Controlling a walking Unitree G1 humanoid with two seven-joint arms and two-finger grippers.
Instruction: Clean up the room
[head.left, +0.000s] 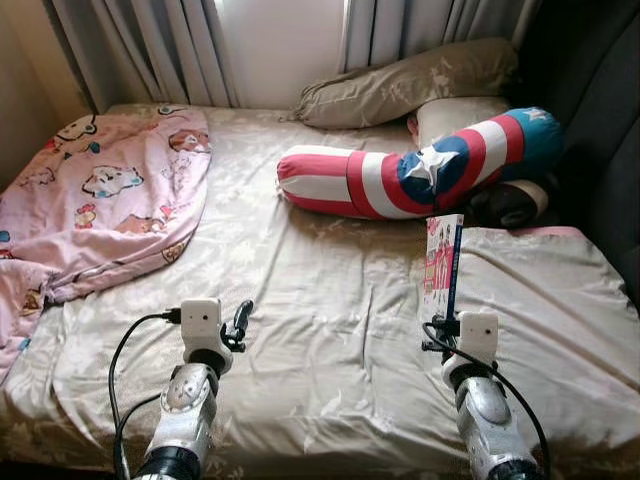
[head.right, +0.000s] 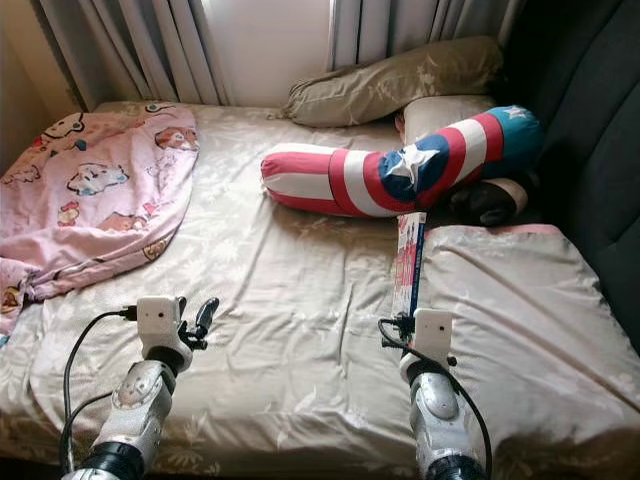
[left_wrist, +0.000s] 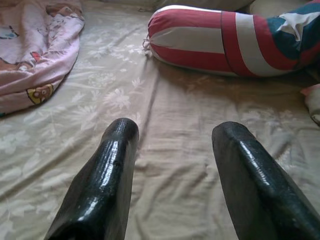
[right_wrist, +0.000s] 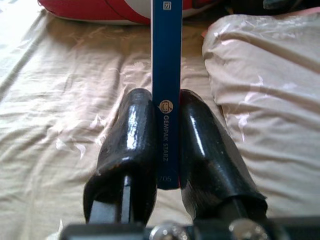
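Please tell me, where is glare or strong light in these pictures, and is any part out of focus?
Left eye view: the window between the curtains is blown out white; the headboard is in deep shade. Left wrist view: the open left gripper has shiny highlights on its fingers. Right wrist view: the right gripper clamps the book; its spine text is sharp, the bolster behind slightly soft.

Beige floral bed (head.left: 330, 330), pink cartoon blanket (head.left: 100, 190) at ten o'clock, red, white and blue star bolster (head.left: 420, 170) at one o'clock, olive pillow (head.left: 400, 85) beyond it, right gripper (head.left: 446, 322) holding a thin book (head.left: 441, 262) upright at four o'clock, left gripper (head.left: 240, 322) over the sheet at seven o'clock.
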